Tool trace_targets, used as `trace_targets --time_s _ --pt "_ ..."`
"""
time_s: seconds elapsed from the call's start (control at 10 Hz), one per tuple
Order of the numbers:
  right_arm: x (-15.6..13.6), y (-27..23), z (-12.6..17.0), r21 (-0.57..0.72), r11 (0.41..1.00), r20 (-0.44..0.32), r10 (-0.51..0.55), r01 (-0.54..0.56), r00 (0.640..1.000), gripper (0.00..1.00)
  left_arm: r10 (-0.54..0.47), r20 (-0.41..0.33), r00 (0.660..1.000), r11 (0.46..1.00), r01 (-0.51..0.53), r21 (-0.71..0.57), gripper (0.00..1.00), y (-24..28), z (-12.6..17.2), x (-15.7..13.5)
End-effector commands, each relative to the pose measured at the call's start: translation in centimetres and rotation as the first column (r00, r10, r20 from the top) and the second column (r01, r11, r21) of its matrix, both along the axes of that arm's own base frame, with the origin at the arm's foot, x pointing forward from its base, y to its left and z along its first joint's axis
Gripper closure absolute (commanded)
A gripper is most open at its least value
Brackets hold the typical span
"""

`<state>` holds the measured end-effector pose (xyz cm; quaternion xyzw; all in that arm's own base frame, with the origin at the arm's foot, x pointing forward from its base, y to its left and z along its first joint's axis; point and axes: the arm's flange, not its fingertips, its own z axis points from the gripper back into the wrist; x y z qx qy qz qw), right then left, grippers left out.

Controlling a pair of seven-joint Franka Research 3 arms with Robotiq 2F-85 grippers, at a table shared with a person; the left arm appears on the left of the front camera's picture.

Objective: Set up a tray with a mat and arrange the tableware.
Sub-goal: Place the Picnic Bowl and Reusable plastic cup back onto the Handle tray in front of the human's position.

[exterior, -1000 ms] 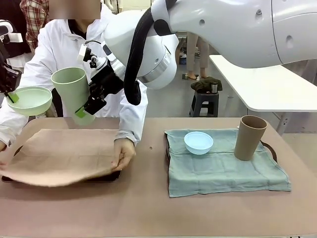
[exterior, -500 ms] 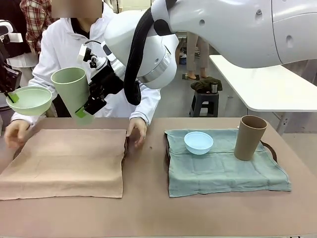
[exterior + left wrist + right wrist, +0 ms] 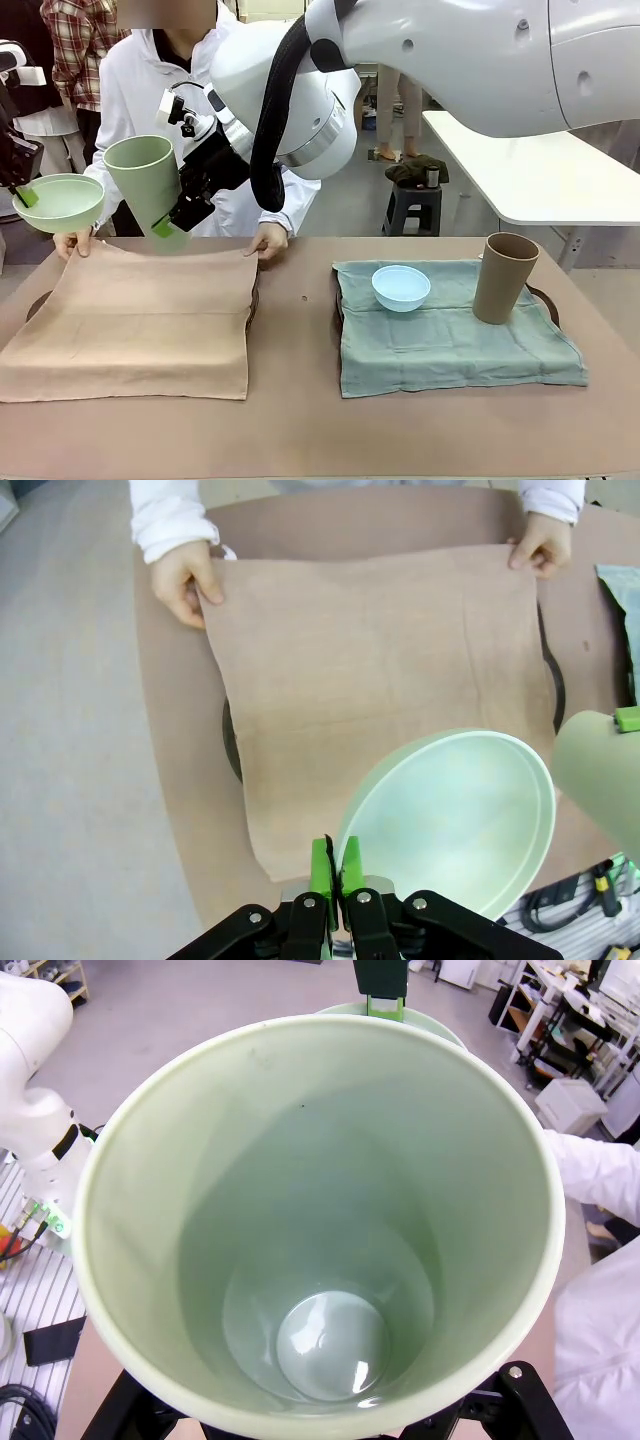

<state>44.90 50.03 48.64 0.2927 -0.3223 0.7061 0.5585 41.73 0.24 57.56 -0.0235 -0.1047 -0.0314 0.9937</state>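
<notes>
My left gripper is shut on the rim of a pale green bowl, held in the air at the far left; in the left wrist view its fingertips pinch the bowl above the tan mat. The right gripper is shut on a pale green cup, held upright above the mat's far edge; I look down into the cup. A person's hands hold the far corners of the tan mat, which lies over a dark tray.
On the right, a second tray carries a blue-green mat with a light blue bowl and a brown cup. The person stands at the far side of the table. A white table is behind at the right.
The person's hands went from the mat's sides to its far corners and straightened it over the left tray. Both arms held still with the bowl and cup.
</notes>
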Motion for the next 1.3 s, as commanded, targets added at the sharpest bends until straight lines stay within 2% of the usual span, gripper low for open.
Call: trace_targets --time_s 0.0,0.7,0.8,1.0,1.2 --pt "0.0 0.1 0.2 0.001 1.000 0.009 0.007 -0.007 1.000 1.00 -0.013 0.012 1.000 1.000 0.013 0.003 1.00 0.2 0.1 0.2" --pt "0.0 0.1 0.2 0.001 1.000 0.009 0.007 -0.007 1.000 1.00 -0.013 0.012 1.000 1.000 0.013 0.003 1.00 0.2 0.1 0.2" --pt "0.0 0.0 0.0 0.000 1.000 0.000 0.000 0.000 1.000 0.19 0.000 0.000 1.000 1.000 0.000 0.000 0.96 0.0 0.0 0.0" --pt "1.6 -0.4 -3.7 0.035 0.999 0.003 0.007 -0.008 1.000 0.19 -0.024 -0.027 0.999 0.999 0.023 -0.032 0.96 0.2 -4.0 0.8" --pt "2.7 -0.7 -7.0 0.094 0.996 0.018 -0.012 0.011 1.000 0.19 -0.034 -0.003 0.999 0.997 0.033 -0.063 0.96 0.5 -7.0 1.1"
